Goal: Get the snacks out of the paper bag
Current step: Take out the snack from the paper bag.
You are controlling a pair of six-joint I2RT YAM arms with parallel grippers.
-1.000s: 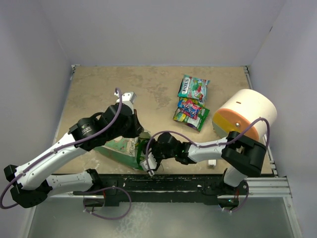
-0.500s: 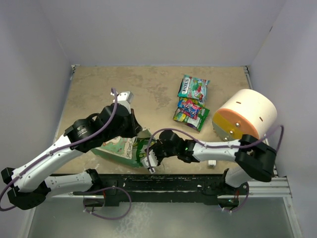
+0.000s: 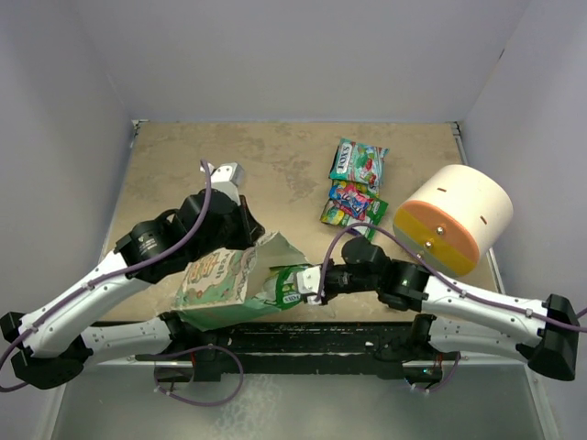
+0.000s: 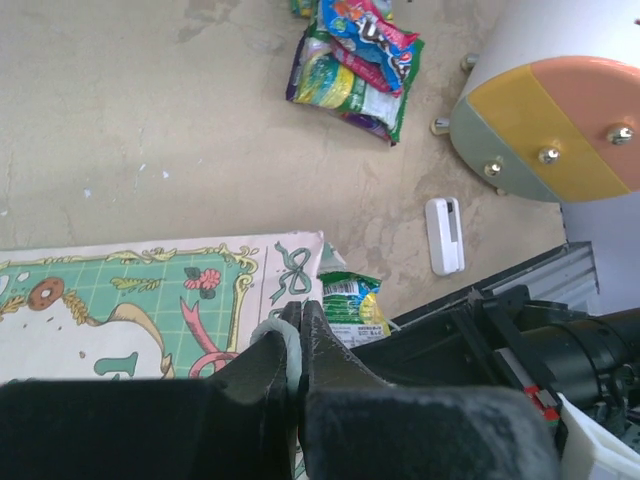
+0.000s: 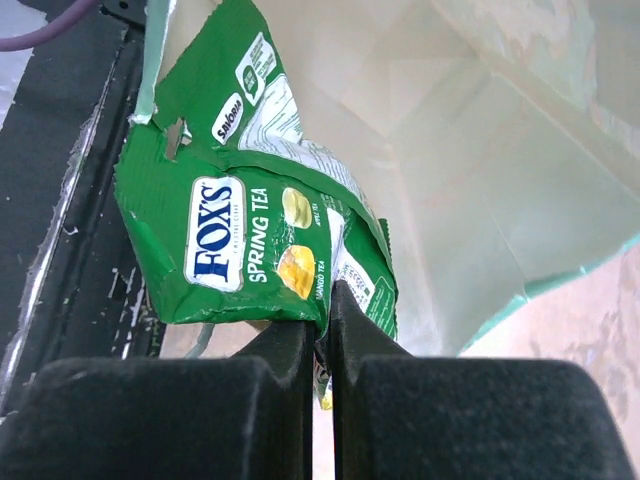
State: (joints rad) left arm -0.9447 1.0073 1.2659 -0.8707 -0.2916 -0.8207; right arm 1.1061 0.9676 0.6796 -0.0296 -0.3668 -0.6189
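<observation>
Right tool grips a green packet, now dragged nearly out of the paper bag; left tool clamps the bag's rim.

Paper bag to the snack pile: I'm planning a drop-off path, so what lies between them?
Only bare table separates paper bag and snack pile, clearest in the left wrist view.

Glossy plastic green packet, matt paper bag, rough mottled tabletop
</observation>
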